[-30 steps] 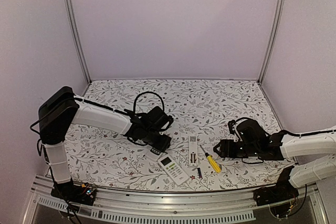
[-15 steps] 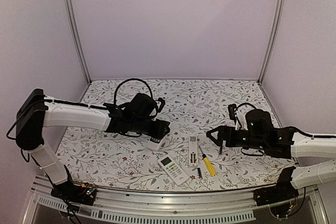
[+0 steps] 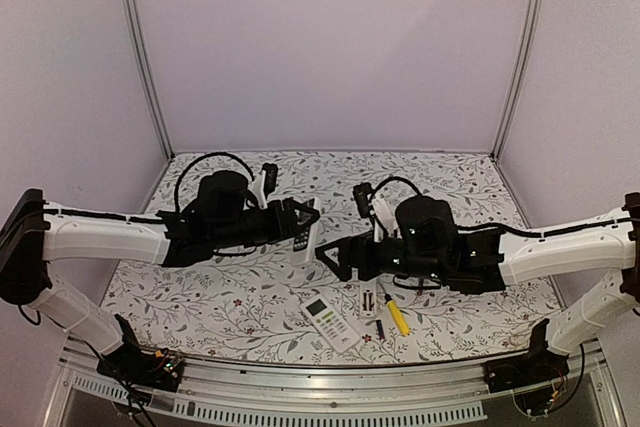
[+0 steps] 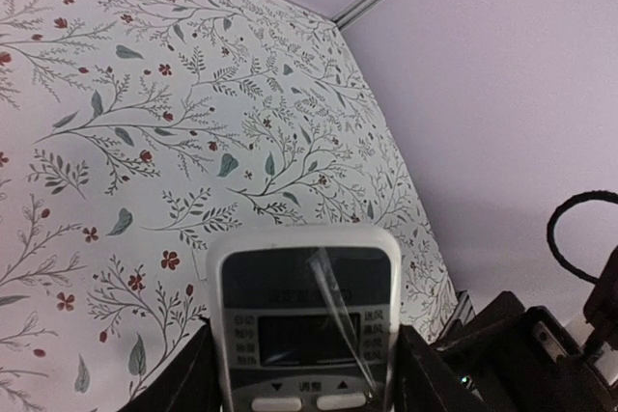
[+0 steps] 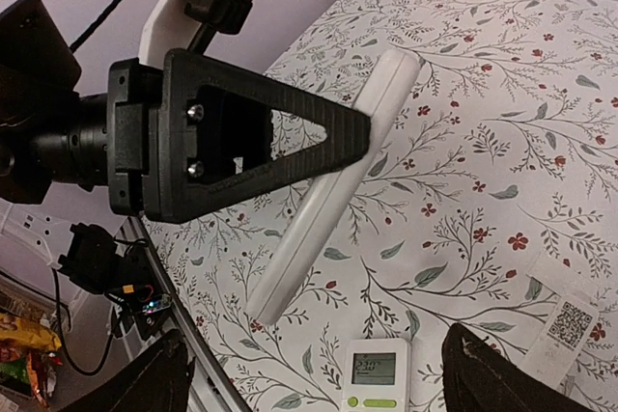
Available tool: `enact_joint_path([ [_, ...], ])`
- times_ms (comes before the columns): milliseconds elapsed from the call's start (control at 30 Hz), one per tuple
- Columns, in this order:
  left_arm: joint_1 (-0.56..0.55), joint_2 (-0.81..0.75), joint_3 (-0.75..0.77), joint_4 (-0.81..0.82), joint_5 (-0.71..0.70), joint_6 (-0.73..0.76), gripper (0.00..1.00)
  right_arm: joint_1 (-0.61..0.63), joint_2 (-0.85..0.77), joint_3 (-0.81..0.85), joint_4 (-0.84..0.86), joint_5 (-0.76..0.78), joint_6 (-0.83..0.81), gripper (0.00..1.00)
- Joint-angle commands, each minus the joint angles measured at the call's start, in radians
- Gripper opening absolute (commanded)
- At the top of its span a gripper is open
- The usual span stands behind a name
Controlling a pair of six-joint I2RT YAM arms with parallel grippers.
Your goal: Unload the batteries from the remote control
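- You're in a robotics lab test cell;
- bare walls edged with aluminium posts;
- printed floral cloth as work surface; slotted metal rail along its near edge.

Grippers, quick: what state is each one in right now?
Left gripper: closed on the white remote control.
Right gripper: open, holding nothing.

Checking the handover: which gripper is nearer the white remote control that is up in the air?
Left. The left gripper is clamped on the white remote control. The right gripper, with open jaws, hangs close beside it without gripping it.
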Motion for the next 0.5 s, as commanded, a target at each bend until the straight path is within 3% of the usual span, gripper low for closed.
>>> enact_joint_path([
  [0, 0.013, -0.037, -0.048, 0.136, 0.027, -0.097, 0.35, 0.020, 0.119, 0.084, 0.029, 0.003, -0.059, 0.88],
  [233, 0.012, -0.041, -0.079, 0.184, 0.012, -0.131, 0.34, 0.040, 0.261, 0.194, 0.027, -0.021, -0.077, 0.82],
  [467, 0.013, -0.050, -0.104, 0.198, -0.046, -0.141, 0.33, 0.060, 0.310, 0.216, 0.035, -0.028, -0.079, 0.59],
])
